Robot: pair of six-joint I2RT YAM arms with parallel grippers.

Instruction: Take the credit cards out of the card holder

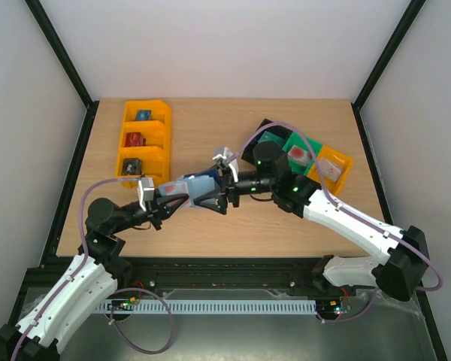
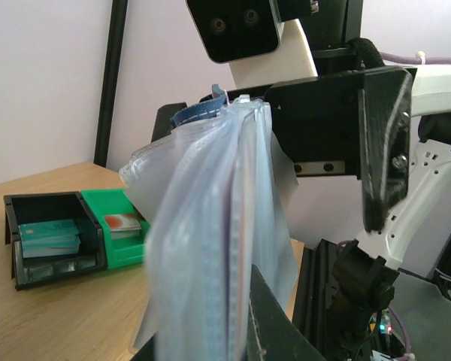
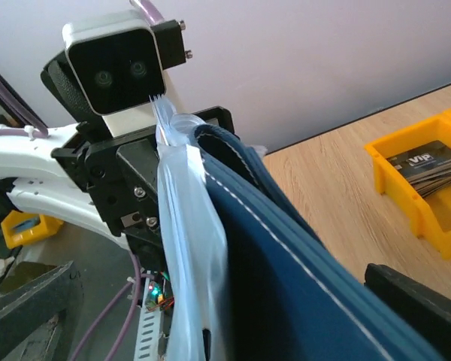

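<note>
Credit cards (image 2: 233, 263), thin and edge-on, sit in clear plastic sleeves (image 2: 188, 226) of the dark navy folding card holder (image 1: 201, 188), held in the air above the wooden counter (image 1: 233, 128), right of the orange three-compartment bin (image 1: 143, 139). Its long axis runs between both arms. The left end effector (image 1: 185, 194), on the bin side, clamps the sleeves; the right end effector (image 1: 219, 189), opposite, stands spread around the navy cover, so it looks the free one.

- card holder (image 3: 301, 286): matt navy cloth, pale stitching
- its sleeves (image 2: 203, 226): clear, glossy, crinkled plastic
- table (image 1: 286, 226): smooth matt wood grain
- yellow bin (image 1: 158, 139): glossy plastic
</note>
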